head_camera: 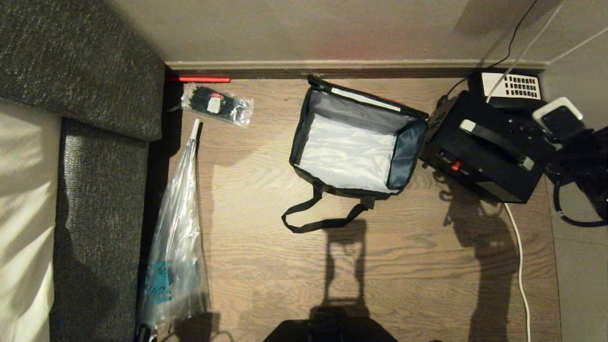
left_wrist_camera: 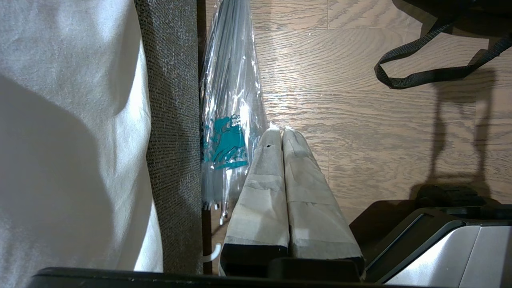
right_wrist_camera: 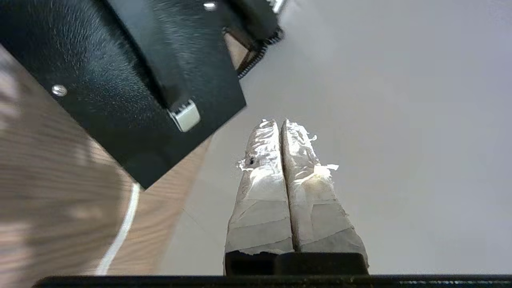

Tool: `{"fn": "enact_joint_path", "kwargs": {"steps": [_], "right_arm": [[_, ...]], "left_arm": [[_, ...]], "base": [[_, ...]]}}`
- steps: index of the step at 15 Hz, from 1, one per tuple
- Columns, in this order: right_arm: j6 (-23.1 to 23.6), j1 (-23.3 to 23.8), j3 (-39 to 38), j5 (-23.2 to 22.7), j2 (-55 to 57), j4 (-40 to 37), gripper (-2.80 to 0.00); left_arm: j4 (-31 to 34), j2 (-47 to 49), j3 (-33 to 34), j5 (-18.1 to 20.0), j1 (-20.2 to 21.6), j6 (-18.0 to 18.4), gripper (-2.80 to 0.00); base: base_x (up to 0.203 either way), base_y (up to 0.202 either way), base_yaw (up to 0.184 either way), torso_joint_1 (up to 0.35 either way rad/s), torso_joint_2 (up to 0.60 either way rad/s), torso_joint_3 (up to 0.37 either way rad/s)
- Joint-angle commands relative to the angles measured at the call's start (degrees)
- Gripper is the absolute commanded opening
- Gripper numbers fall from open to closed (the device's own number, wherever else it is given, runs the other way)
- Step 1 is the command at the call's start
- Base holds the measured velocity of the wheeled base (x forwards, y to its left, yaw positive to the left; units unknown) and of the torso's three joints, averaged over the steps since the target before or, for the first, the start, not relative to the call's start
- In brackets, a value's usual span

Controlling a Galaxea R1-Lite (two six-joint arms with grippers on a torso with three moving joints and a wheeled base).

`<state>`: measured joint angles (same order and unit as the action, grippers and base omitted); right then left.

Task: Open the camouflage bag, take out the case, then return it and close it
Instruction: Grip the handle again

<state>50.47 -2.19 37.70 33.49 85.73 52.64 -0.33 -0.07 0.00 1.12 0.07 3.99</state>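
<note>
- The right tool [right_wrist_camera: 282, 124] has its two tape-wrapped fingers pressed together on nothing; it hangs in front of the pale grey wall, near a corner of the case [right_wrist_camera: 132, 84] but apart from it.
- The left tool [left_wrist_camera: 282, 132] also has its taped fingers pressed together and empty; it sits high over the wooden floor [left_wrist_camera: 360, 100], just beside a long clear plastic umbrella [left_wrist_camera: 230, 100] that lies along the edge of a grey sofa [left_wrist_camera: 172, 120].
- That long clear umbrella carries a teal printed mark; its wording cannot be read.
- The case stands on the floor outside the bag, just to the right of it in the head view [head_camera: 484, 152]: one black box with a strap handle ending in silvery caps and a small red button on its side.
- The camouflage bag [head_camera: 356, 147] lies open in the middle of the wooden floor; its silvery-grey lining is bare, with nothing inside.
- Its lid is folded back toward the wall, and one black strap handle [head_camera: 323, 216] loops out over the floor at the near side.
- A black-and-white telephone [head_camera: 513, 88] sits behind the case, by the wall.
- One clear plastic bag is in view: a small one [head_camera: 216, 102] near the skirting, packed with black items and bearing a white and red label too small to read.
- A white cable [head_camera: 520, 256] runs over the floor from under the case.
</note>
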Motion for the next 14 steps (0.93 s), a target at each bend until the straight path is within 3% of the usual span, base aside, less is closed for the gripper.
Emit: {"fn": "enact_joint_path", "kwargs": {"steps": [1, 5, 7, 10, 12, 14], "right_arm": [[-4.2, 0.1, -6.1, 0.1, -13.1, -2.0, -2.80], [-15.3, -0.5, -18.0, 0.0, -41.5, -15.8, -2.80], [-21.1, -0.7, -28.8, -1.1, -53.3, -21.7, -2.80], [-28.8, -0.7, -36.9, -7.2, -65.6, -30.9, -2.80], [-37.2, 0.3, -37.0, -13.1, -71.7, -43.7, -2.80], [-39.7, 1.0, -37.1, -16.5, -73.1, -45.9, -2.80]], "left_arm": [[0.0, 0.1, 0.1, 0.0, 0.0, 0.0, -2.80], [0.0, 0.1, 0.1, 0.0, 0.0, 0.0, -2.80], [0.0, 0.1, 0.1, -0.1, 0.0, 0.0, -2.80], [0.0, 0.1, 0.1, 0.0, 0.0, 0.0, -2.80], [0.0, 0.1, 0.1, -0.1, 0.0, 0.0, -2.80], [0.0, 0.1, 0.1, -0.1, 0.0, 0.0, -2.80]], "base": [[0.000, 0.000, 0.000, 0.000, 0.00, 0.000], [0.000, 0.000, 0.000, 0.000, 0.00, 0.000], [0.000, 0.000, 0.000, 0.000, 0.00, 0.000], [0.000, 0.000, 0.000, 0.000, 0.00, 0.000], [0.000, 0.000, 0.000, 0.000, 0.00, 0.000], [0.000, 0.000, 0.000, 0.000, 0.00, 0.000]]}}
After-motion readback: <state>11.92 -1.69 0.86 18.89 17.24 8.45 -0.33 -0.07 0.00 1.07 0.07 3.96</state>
